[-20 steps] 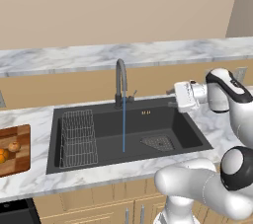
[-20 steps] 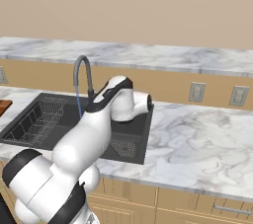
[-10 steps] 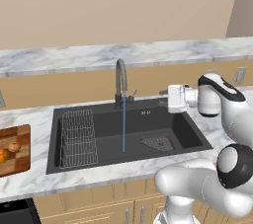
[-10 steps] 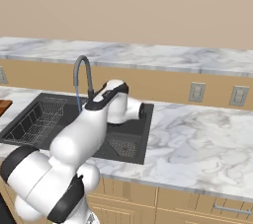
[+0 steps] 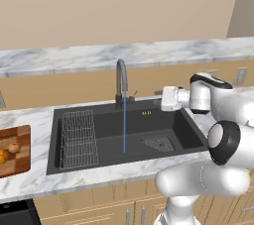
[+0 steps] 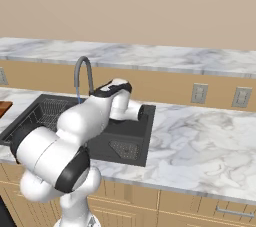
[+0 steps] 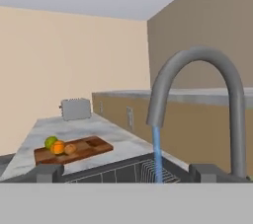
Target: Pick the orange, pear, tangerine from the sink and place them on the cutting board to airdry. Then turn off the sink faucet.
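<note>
A marble counter (image 5: 30, 115) runs along a beige wall, and the dark sink (image 5: 99, 135) set into it has no fruit in it that you can see. All three fruits already sit on the cutting board (image 7: 94, 145), on the counter left of the sink and well apart from the arm: the pear (image 7: 50, 141), an orange fruit (image 7: 58, 147) just beside it and a paler one (image 7: 70, 148) next to that. Which of the two is the orange and which the tangerine you cannot tell. So the drying step looks finished, and what you have left is the water, which runs in a blue stream (image 5: 124, 130) from the sink faucet (image 5: 120, 83).

That explains the arm's pose. Your gripper (image 7: 126, 173) points sideways over the basin's far right corner, level with the tap's base, its two tips spread wide and holding nothing. The small lever (image 5: 133, 95) stands at the tap's right side, near the hand but not touched. You will probably need to close in and push it.
</note>
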Controlling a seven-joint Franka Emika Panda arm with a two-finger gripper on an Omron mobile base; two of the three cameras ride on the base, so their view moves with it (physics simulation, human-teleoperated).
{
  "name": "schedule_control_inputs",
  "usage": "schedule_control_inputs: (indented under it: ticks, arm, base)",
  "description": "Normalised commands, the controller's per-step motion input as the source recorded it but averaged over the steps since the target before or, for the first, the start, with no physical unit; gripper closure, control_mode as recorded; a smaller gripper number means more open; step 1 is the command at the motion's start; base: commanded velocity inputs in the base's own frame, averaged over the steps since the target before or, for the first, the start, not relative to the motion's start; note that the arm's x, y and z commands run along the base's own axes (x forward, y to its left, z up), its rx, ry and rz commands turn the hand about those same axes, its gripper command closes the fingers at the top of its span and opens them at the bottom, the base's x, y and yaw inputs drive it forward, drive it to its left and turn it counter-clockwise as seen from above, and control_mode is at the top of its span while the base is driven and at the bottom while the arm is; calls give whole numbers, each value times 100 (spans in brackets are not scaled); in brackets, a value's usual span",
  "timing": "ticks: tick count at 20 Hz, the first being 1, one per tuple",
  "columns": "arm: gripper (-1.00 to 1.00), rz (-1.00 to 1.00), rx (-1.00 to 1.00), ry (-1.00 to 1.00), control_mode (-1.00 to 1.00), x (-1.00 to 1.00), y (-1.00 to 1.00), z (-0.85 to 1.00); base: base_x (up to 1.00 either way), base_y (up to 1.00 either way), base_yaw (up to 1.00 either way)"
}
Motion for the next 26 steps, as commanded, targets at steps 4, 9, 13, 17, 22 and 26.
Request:
schedule_control_inputs:
  ticks: [4, 9, 13, 17, 22, 26]
  arm:
    - [-100, 2, 6, 8, -100, 53, -3, -19]
    - [-100, 4, 8, 7, -100, 54, -3, -13]
    - [-100, 5, 6, 6, -100, 45, -8, -21]
    - [-100, 6, 5, 5, -100, 42, -7, -27]
    - [-100, 6, 2, 1, -100, 37, 0, -26]
    - [-100, 7, 1, 0, -100, 41, 0, -19]
  base:
    - [0, 0, 0]
    - [0, 0, 0]
    - [0, 0, 0]
    - [0, 0, 0]
    - [0, 0, 0]
    - [0, 0, 0]
